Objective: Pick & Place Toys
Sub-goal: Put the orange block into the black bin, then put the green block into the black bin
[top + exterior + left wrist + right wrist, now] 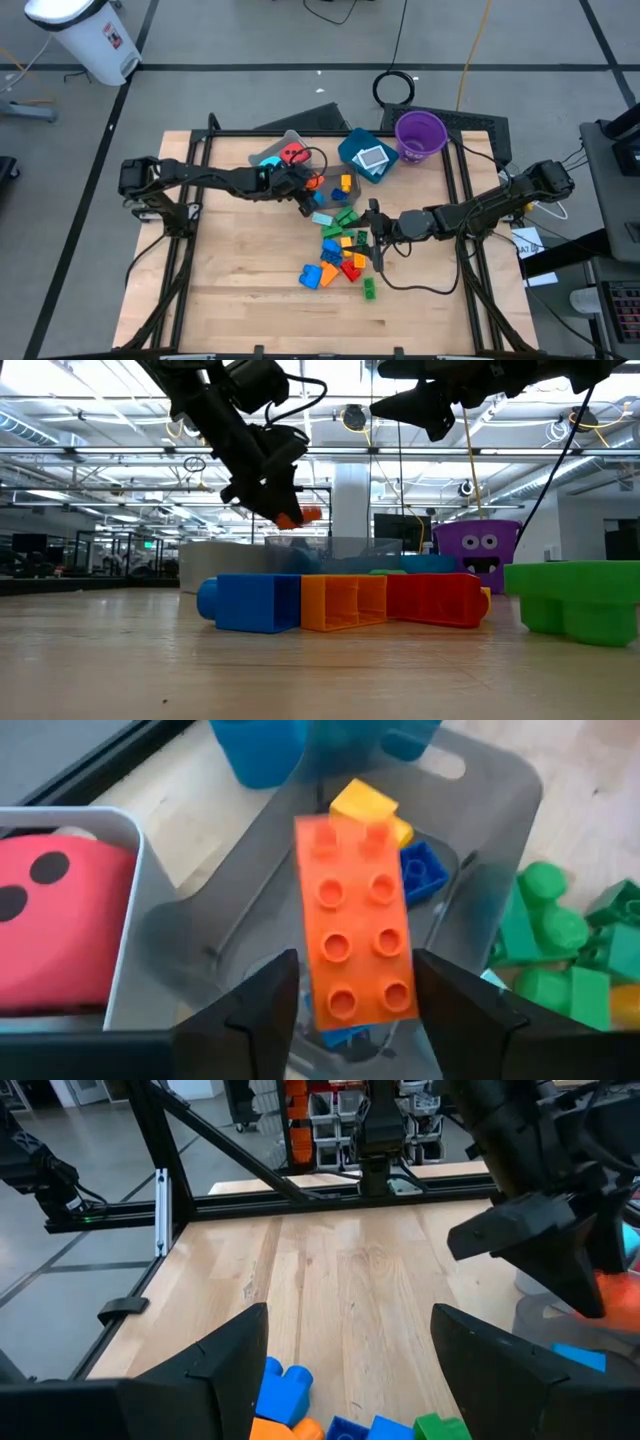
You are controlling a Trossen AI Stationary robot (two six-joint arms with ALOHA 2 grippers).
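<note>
My left gripper hangs above a smoky see-through bin, its fingers on either side of an orange brick. That brick also shows at the fingertips in the low view. A yellow brick and a blue brick lie in the bin. A red die sits in the pale bin beside it. My right gripper is open and holds nothing. It hovers over the pile of coloured bricks in the middle of the table. My left gripper has the orange brick's long sides between its two fingers, which slant down from the table's left and run along the brick's near end. A thin gap shows beside one finger. I cannot tell whether the other finger touches the brick. The brick is clear of the bin, studs up.
A teal bin with a card in it and a purple cup stand at the far side. A lone green brick lies nearer the front. Green bricks lie just outside the see-through bin. Bare wood spreads to the left and front.
</note>
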